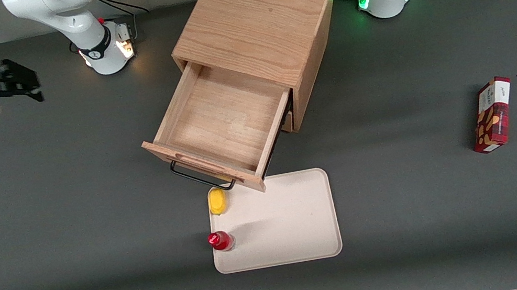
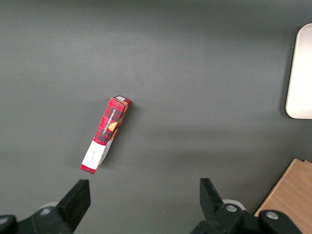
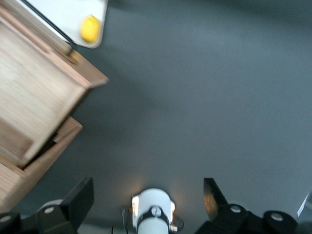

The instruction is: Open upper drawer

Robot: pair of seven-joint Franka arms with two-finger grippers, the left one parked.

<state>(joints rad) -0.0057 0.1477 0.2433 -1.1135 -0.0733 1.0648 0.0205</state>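
The upper drawer (image 1: 222,119), a shallow open-topped box of light oak with visible grain, is being shown drawn well out of the oak cabinet (image 1: 264,27), its floor bare and its front panel overhanging the edge of the tray (image 1: 293,224). A long black wire handle (image 1: 197,176) is being carried along that front panel, standing proud of the wood; it is judged the proper place of hold, being thin, rigid and easily spanned by two fingers, whereas the panel itself is being judged too broad and smooth to pinch. The drawer is being judged stiff, moderately light and not fragile, sliding along a straight line only, so any pull is best being kept in line with its sides. The task is being judged as good as done. The pincer (image 1: 21,80) is being held well apart from the drawer, raised above the counter (image 1: 63,211) toward the working arm's end, with its black fingers (image 3: 80,195) spread wide and nothing between them. The tray is being recorded as a cream rectangular piece with rounded corners and a low rim, matte in finish. On it, a small yellow rounded object (image 1: 217,201) is lying just beside the handle, and a red-capped bottle (image 1: 220,241) is standing nearer to the front camera. A red patterned carton (image 1: 492,114) is lying flat toward the parked arm's end of the dark grey, matte counter.
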